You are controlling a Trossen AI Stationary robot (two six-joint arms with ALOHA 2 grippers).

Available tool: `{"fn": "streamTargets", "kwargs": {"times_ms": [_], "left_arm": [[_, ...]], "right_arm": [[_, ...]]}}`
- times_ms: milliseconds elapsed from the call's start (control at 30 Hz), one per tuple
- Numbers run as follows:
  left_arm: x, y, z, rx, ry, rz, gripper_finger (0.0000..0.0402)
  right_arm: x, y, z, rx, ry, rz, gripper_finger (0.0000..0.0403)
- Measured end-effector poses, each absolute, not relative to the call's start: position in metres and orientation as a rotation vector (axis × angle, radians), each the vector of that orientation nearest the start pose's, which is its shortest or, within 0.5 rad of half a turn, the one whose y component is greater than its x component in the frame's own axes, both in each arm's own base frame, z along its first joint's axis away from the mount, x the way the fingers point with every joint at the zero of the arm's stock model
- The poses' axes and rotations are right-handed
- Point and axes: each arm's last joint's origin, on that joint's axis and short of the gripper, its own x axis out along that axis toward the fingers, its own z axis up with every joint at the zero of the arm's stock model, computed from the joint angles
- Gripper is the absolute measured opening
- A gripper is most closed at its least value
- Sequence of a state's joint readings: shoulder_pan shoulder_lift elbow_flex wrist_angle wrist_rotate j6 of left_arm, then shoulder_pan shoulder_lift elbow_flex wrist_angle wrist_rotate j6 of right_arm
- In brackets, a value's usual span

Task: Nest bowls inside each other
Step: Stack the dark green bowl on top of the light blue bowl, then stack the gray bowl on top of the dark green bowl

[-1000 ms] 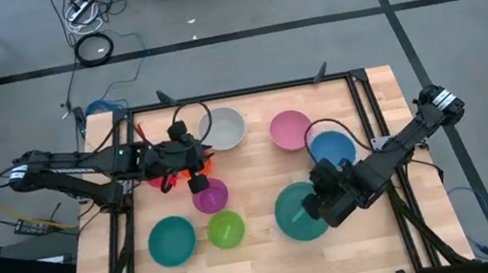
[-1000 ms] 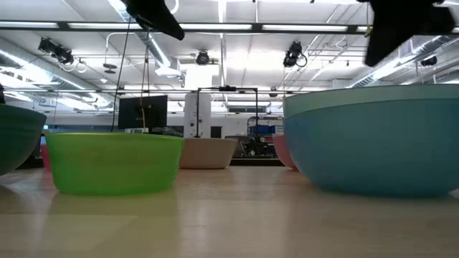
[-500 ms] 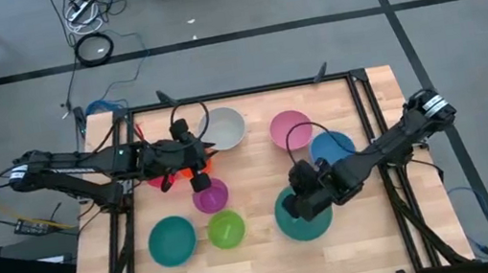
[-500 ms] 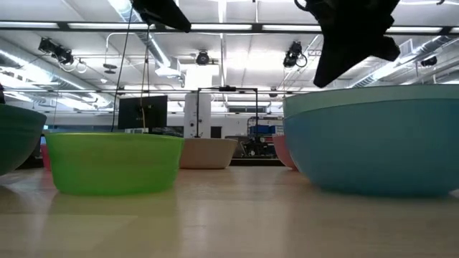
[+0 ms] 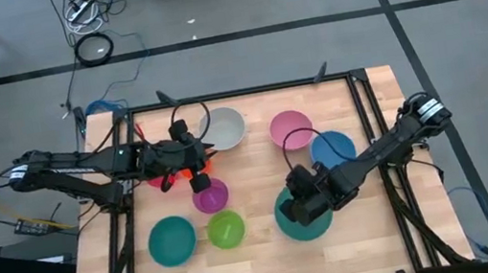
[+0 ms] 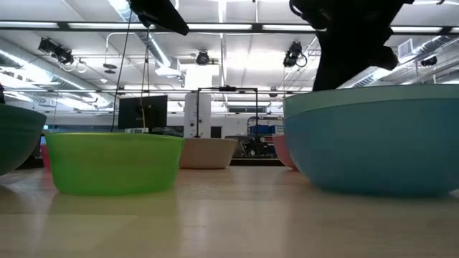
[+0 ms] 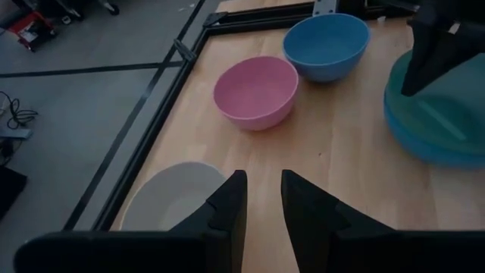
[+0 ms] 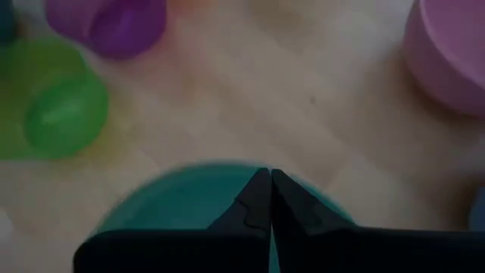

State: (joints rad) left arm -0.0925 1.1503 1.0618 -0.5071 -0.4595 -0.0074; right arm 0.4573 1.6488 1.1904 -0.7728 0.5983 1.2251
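Bowls lie scattered across the wooden table (image 5: 254,169), the large teal one nested in a blue one. The right gripper (image 5: 298,202) hangs over the far-left rim of the large teal bowl (image 5: 311,225), its fingers (image 8: 258,199) pressed together with nothing between them; the right wrist view shows the teal rim directly beneath the tips. Just behind that bowl sits another blue bowl (image 5: 332,148), and beside it, farther back, the pink bowl (image 5: 290,130). The left gripper (image 5: 198,167) is at the table's left rear, above the red and orange bowls (image 5: 161,180) (mostly covered by the arm, so how they sit together is unclear). Its fingers (image 7: 227,203) stand a little apart, and the left wrist view shows nothing held between them. The white-grey bowl (image 5: 226,127) rests just beyond that gripper, and the purple bowl (image 5: 210,197) lies just in front of it. Nearer the front edge, the lime bowl (image 5: 226,229) stands beside a second, smaller teal bowl (image 5: 172,240). In the low view the lime bowl (image 6: 113,162) and the blue bowl holding the large teal one (image 6: 373,140) sit upright on the wood, with the dark right arm above the teal one.
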Motion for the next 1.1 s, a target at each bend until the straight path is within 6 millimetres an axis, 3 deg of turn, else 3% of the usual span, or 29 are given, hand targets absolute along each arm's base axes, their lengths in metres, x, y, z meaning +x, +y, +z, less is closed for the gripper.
{"fn": "streamTargets", "kwargs": {"times_ms": [667, 833, 967, 1100], "left_arm": [[0.239, -0.009, 0.33, 0.157, 0.579, 0.359, 0.0092], [0.239, -0.009, 0.33, 0.161, 0.583, 0.359, 0.0092], [0.24, -0.003, 0.323, 0.252, 0.649, 0.356, 0.0092], [0.244, 0.006, 0.296, 0.416, 0.82, 0.249, 0.0092]], "right_arm": [[0.302, 0.124, 0.207, 0.458, 0.841, -0.731, 0.0], [0.292, 0.12, 0.231, 0.416, 0.744, -0.728, 0.0], [0.27, 0.114, 0.262, 0.352, 0.624, -0.761, 0.0], [0.24, 0.111, 0.294, 0.32, 0.517, -0.743, 0.0]]}}
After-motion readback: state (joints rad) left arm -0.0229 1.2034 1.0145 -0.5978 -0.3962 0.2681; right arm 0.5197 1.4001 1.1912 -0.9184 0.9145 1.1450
